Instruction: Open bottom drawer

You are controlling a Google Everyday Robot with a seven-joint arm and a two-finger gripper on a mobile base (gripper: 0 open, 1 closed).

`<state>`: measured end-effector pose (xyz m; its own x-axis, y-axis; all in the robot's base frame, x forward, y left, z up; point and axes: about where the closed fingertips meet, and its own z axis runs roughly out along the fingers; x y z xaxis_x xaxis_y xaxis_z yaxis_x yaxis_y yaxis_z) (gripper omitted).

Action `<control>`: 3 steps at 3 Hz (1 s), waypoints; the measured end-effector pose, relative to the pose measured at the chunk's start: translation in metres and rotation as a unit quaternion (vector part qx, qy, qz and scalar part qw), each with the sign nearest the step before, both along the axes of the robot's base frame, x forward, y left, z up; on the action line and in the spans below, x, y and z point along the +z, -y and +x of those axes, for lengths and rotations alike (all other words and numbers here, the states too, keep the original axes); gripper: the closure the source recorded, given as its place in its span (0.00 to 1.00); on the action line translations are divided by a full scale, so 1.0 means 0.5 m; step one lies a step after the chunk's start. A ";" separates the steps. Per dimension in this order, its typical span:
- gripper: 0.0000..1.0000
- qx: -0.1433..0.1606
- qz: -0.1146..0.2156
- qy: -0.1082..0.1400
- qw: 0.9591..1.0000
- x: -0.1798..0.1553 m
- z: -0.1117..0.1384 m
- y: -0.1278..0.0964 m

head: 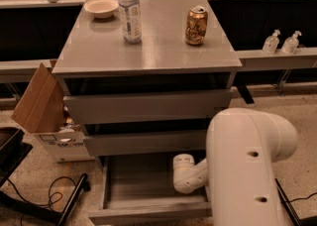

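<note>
The bottom drawer [148, 212] is the lowest of three grey drawers in the grey cabinet [148, 51]. It stands pulled out, and its plain grey tray [141, 180] shows inside. My white arm [247, 165] fills the lower right. Its rounded end segment [187, 173] hangs over the right part of the open tray. My gripper is at that end, low by the drawer's right side, hidden by the arm. The two upper drawer fronts [148, 106] are only slightly out.
On the cabinet top stand a water bottle [130, 12], a brown can [196, 26] and a white bowl [101, 7]. An open cardboard box [44, 111] sits on the floor to the left. Black cables and a stand leg [64, 200] lie lower left. Two pump bottles [282, 41] stand on a ledge at right.
</note>
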<state>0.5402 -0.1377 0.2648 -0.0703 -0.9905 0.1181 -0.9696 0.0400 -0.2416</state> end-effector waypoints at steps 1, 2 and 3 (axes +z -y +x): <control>1.00 -0.009 -0.021 -0.001 1.000 -0.006 -0.001 0.015; 1.00 -0.008 -0.020 -0.001 1.000 -0.006 -0.001 0.014; 1.00 0.006 0.012 -0.008 1.000 -0.053 0.027 -0.023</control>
